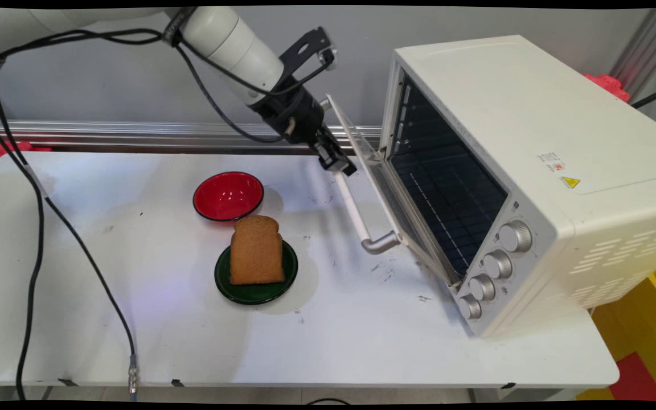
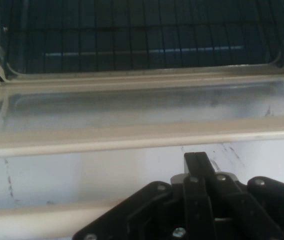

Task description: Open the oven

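Observation:
A cream toaster oven [image 1: 533, 142] stands on the right of the table, its glass door [image 1: 362, 154] tilted partly open. My gripper [image 1: 344, 166] is near the middle of the door's white bar handle [image 1: 356, 213], fingers pressed together. In the hand view the shut gripper [image 2: 197, 157] pokes up past the handle [image 2: 27, 216] toward the door's top edge, with the door glass [image 2: 132, 107] and the dark oven rack [image 2: 132, 40] beyond. Whether the fingers touch the handle is hidden by the linkage.
A slice of brown bread [image 1: 255, 250] lies on a green plate [image 1: 254, 296] mid-table. A red bowl [image 1: 228, 195] sits just behind it. Black cables [image 1: 37, 228] hang over the table's left side. The oven knobs [image 1: 499, 265] face the front.

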`<control>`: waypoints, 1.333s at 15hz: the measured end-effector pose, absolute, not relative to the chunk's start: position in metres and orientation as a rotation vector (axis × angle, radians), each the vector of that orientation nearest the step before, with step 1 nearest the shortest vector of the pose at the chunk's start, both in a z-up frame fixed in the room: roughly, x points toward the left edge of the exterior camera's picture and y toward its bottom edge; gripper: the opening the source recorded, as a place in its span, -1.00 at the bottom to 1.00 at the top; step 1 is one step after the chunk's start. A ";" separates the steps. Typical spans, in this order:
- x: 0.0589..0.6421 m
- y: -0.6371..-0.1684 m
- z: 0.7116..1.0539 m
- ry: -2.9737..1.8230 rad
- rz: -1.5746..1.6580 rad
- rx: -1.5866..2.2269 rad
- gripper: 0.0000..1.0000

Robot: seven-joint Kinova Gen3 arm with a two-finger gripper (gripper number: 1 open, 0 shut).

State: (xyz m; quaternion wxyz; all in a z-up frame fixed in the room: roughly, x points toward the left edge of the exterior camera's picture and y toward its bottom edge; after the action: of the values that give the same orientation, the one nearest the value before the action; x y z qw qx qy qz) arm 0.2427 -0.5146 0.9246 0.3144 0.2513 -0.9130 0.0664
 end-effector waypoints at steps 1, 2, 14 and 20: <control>0.245 -0.513 0.920 -2.406 0.170 0.662 -1.00; 0.247 -0.511 0.916 -2.406 0.166 0.660 -1.00; 0.282 -0.496 0.872 -2.417 0.142 0.633 -1.00; 0.293 -0.495 0.856 -2.417 0.149 0.616 -1.00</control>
State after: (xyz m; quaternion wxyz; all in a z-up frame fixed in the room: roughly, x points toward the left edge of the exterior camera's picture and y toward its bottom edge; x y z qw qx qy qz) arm 0.2933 -0.4950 0.8563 0.3159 0.2339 -0.9178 0.0567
